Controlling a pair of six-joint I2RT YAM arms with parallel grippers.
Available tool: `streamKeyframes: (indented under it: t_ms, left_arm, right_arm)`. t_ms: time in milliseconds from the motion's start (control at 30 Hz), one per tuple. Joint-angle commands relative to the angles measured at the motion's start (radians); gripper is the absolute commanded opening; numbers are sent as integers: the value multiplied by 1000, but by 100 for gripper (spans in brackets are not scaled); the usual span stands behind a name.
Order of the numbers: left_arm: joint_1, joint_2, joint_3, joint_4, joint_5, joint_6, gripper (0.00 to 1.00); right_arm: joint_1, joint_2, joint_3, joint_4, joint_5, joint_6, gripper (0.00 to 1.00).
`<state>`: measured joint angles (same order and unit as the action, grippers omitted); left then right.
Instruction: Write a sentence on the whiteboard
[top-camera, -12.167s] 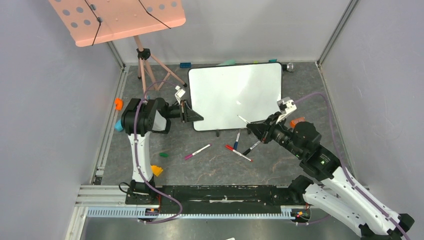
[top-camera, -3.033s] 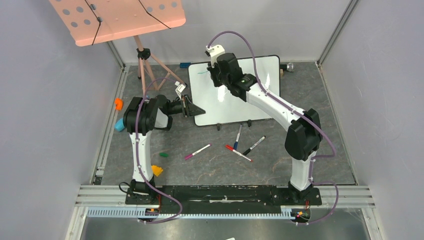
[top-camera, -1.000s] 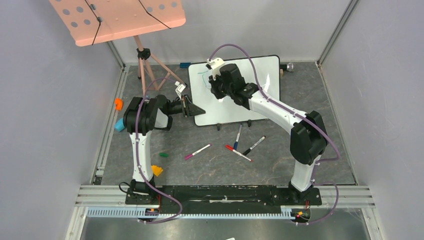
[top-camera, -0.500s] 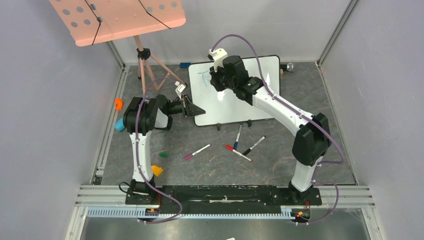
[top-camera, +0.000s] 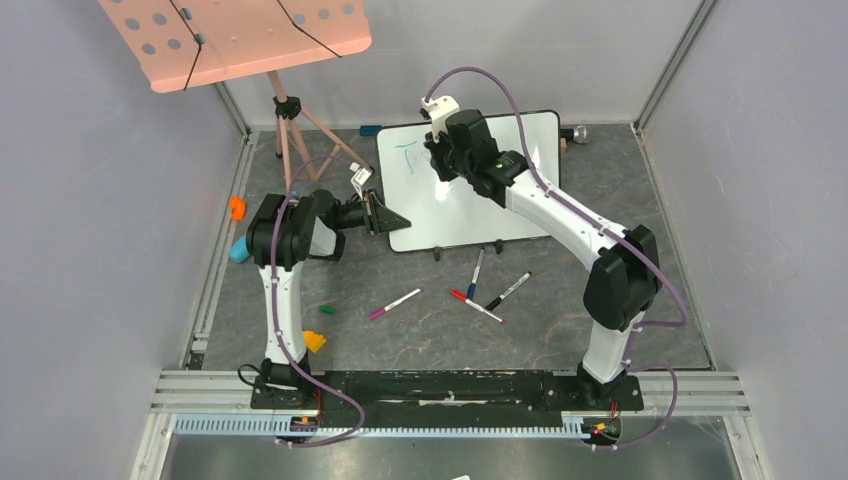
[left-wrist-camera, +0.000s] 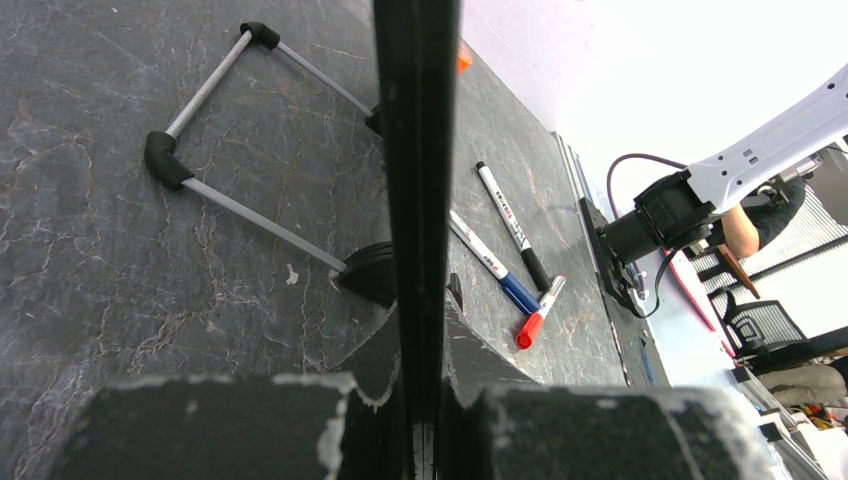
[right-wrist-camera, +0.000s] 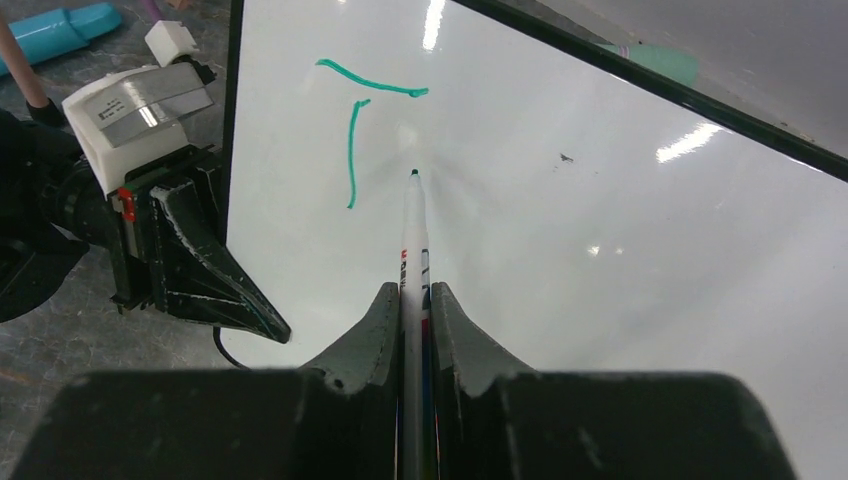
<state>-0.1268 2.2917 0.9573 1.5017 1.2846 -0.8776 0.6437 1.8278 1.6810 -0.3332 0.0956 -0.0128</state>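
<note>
The whiteboard stands tilted at the back centre, glossy white with a thin black frame. My left gripper is shut on its left edge, near the lower corner. My right gripper is shut on a white marker, whose green tip sits at the board's surface just right of a teal "T". That "T", near the board's upper left, is the only part of the sentence on the board.
Several capped markers lie on the grey floor in front of the board, also in the left wrist view. A pink music-stand tray on a tripod stands at the back left. Small coloured blocks lie by the left wall.
The right arm picked up a marker, reached to the board's upper left and drew a teal "T"; in the last second the pen shifted right of it. The left gripper kept holding the board.
</note>
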Motion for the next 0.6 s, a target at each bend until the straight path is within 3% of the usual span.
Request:
streamKeyframes:
  t_ms: [0,300,333,367,567]
  left_arm:
    - [-17,7,1,55,7,39,2]
    - [-17,6,0,55,7,40,2]
    - [-16,5,0,55,5,41,2]
    - [-16,6,0,55,6,40,2]
    - [-17,9,3,55,6,36,2]
  right_arm:
    - [-7,10,56,0,32,-19,0]
    - [-11,52,88,-1,51,-23,0]
    - [-12,-33,92,-1,52,-23,0]
    - [-12,60,95,-1,54,-25,0]
    - [-11,83,105,1,51,-27,0]
